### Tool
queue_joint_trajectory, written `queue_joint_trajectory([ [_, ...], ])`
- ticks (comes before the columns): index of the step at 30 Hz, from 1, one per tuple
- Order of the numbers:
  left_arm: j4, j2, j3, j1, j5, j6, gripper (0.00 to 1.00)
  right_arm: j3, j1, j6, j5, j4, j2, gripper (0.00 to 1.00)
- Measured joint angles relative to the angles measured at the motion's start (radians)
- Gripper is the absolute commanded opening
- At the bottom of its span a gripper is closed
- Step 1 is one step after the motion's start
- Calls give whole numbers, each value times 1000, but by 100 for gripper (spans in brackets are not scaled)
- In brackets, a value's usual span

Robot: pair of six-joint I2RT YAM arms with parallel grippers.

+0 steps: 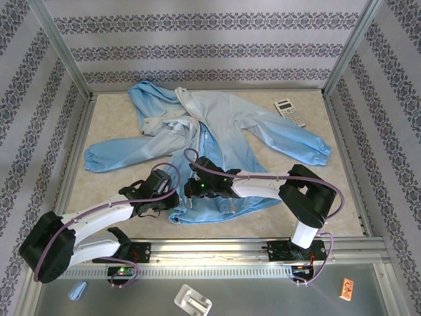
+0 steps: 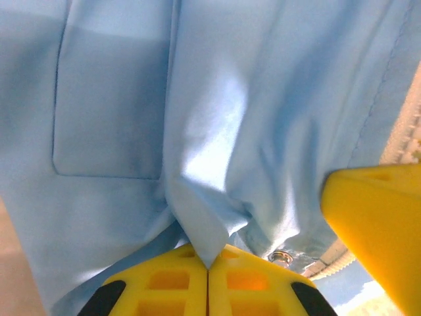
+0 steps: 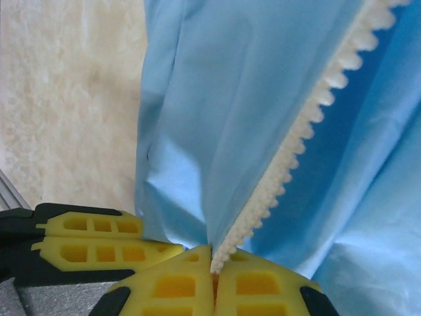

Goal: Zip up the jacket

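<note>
Desk (image 1: 108,128), beige and mottled, is carrying everything listed here.

Jacket (image 1: 223,125), light blue, is lying spread open across the middle of the desk. Its hood (image 1: 154,99) is bunching toward the far left and its two sleeves are reaching out to either side. Its near hem is lying under the two wrists.

Left arm (image 1: 99,220) and right arm (image 1: 263,186) are both reaching in over that near hem, with their wrists sitting close together.

Pocket (image 2: 105,99), stitched flat on the jacket front, is showing in the left wrist view, up and to the left of the pinched fold.

Zipper strip (image 3: 309,118), white and toothed, is running up and to the right along a front edge in the right wrist view.

Left fingers (image 2: 164,283), yellow, are pressing together on a raised fold of jacket fabric.

Right fingers (image 3: 263,286), yellow, are pinching the lower end of the zipper strip together with its cloth edge. The left pair is sitting just beside them.

Calculator (image 1: 290,112) is resting at the far right of the desk, beside the right sleeve and apart from both arms.

Metal snap (image 2: 279,255) is showing at the hem, just to the right of the left fingers.
</note>
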Motion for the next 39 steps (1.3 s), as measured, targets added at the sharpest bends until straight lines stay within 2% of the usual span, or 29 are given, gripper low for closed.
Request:
queue_joint_trajectory([
  [2,-29,-30,13,10,0,13,52,-3,-1,-1,2,-8,-27,0],
  [3,-45,-48,23,17,-1,19,59,-4,-3,-3,2,-13,-46,0],
  [6,-105,-106,67,42,0,46,68,-4,-16,-22,2,-35,-99,0],
  [9,-161,-157,117,67,6,73,72,7,-33,-42,0,-72,-134,0],
  [13,-206,-198,164,84,46,103,71,18,-48,-53,-24,-102,-151,0],
  [18,-189,-201,174,85,178,118,56,19,-68,-52,-61,-121,-164,0],
  [23,-59,-187,149,85,321,105,53,19,-82,-49,-87,-123,-167,0],
  [27,39,-171,101,85,394,87,50,19,-92,-48,-104,-123,-170,0],
  [33,126,-169,34,85,421,64,48,18,-106,-41,-127,-119,-178,0],
  [39,190,-175,-51,85,373,41,48,15,-117,-41,-130,-116,-179,0],
])
